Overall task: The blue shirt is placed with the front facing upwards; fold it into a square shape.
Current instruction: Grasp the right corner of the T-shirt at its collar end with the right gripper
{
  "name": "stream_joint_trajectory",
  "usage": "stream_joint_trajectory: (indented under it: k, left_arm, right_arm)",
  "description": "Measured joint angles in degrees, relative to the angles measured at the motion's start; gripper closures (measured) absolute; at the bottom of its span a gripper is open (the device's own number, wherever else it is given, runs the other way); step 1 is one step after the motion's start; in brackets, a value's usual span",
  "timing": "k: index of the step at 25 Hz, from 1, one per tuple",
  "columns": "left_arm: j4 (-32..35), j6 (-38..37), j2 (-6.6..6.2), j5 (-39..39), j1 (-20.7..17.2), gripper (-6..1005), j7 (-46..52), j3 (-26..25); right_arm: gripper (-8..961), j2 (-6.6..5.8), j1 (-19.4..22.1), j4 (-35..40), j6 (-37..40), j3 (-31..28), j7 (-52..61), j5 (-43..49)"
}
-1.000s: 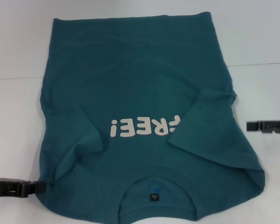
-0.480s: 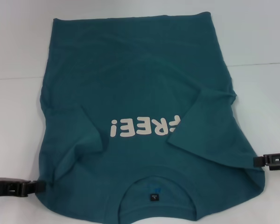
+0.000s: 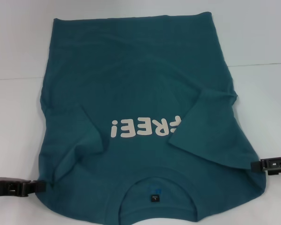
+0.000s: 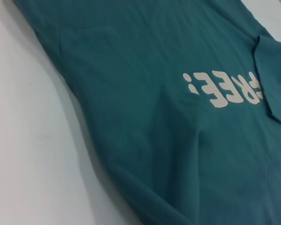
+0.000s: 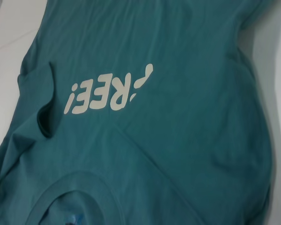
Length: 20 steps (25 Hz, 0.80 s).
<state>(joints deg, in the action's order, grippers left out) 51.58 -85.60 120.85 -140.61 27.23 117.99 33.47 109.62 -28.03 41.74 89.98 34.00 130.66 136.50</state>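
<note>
The blue shirt (image 3: 145,89) lies flat on the white table (image 3: 14,117), chest up, collar (image 3: 157,180) nearest me and hem at the far side. White "FREE!" lettering (image 3: 145,127) reads upside down, and the right sleeve, folded inward, covers its first letter. The left sleeve is folded in too. My left gripper (image 3: 40,186) rests low at the shirt's near left shoulder edge. At the near right shoulder edge sits my right gripper (image 3: 254,164). Both wrist views show only the shirt (image 4: 154,117) (image 5: 178,140) and bare table.
White tabletop surrounds the shirt on both sides. A faint seam line (image 3: 262,64) crosses the table behind the shirt's middle. A small dark label (image 3: 154,198) shows inside the collar.
My right gripper has come down and toward me along the shirt's right side, ending at the near right shoulder edge. The left gripper shifted only slightly.
</note>
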Motion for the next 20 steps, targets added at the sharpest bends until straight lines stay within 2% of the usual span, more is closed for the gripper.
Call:
stream_joint_trajectory:
  k: [15, 20]
  left_arm:
    - [-0.2, 0.3, -0.13, 0.0, 0.3, 991, -0.1, 0.2]
    - [-0.3, 0.4, -0.23, 0.0, 0.4, 992, -0.2, 0.3]
  right_arm:
    - [143, 0.36, -0.7, -0.1, -1.5, 0.1, 0.3, 2.0]
    - [387, 0.88, -1.7, -0.3, -2.6, 0.1, 1.9, 5.0]
